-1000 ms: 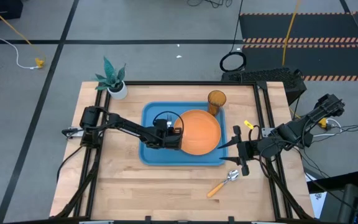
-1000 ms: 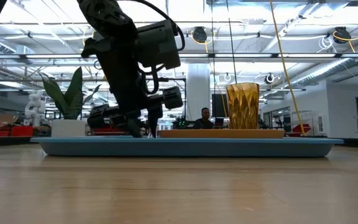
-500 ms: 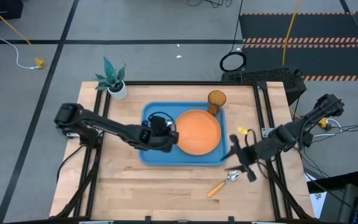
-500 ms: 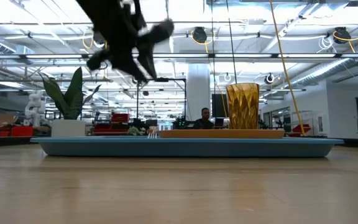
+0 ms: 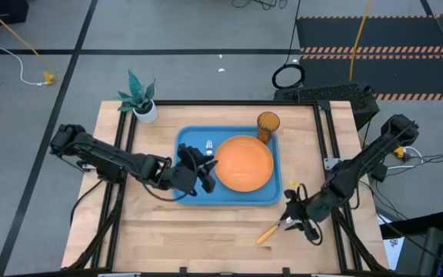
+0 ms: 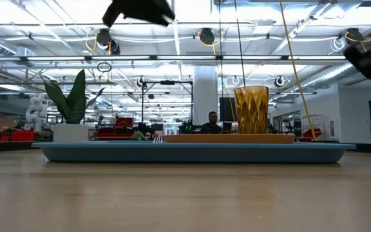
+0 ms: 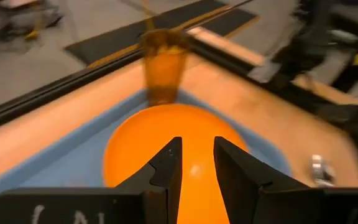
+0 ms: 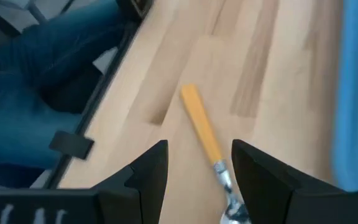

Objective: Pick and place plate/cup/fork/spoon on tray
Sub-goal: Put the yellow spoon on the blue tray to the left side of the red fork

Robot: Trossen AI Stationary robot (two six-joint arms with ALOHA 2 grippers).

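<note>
Pale wooden tabletop [image 5: 206, 231], dark-framed, bearing the blue tray [image 5: 187, 194] at its middle. Left gripper [image 5: 204, 171] now pulled back toward the tray's left part and lifted, up at the top edge of the low view where it stood on the tray a second ago; fingers [image 7: 166, 168] parted by a narrow gap, clamped on nothing. Just ahead of those fingers, the orange plate [image 5: 246, 162] lying flat in the tray; beyond the plate, the amber cup [image 5: 268, 123] upright in the tray's far right corner. Beside the left gripper, on the tray floor left of the plate, the fork [image 5: 208, 146], newly uncovered since the arm drew away, silver head showing, handle hard to make out.

Right gripper [image 5: 297, 215] swung from beside the tray's right edge down over the bare wood near the tray's front right corner. Fingers [image 8: 151, 168] partly open, holding nothing. Between and just ahead of them, the orange-handled spoon [image 8: 207, 140] flat on the wood, outside the tray, unmoved from a second ago. Not touched by the fingers.
</note>
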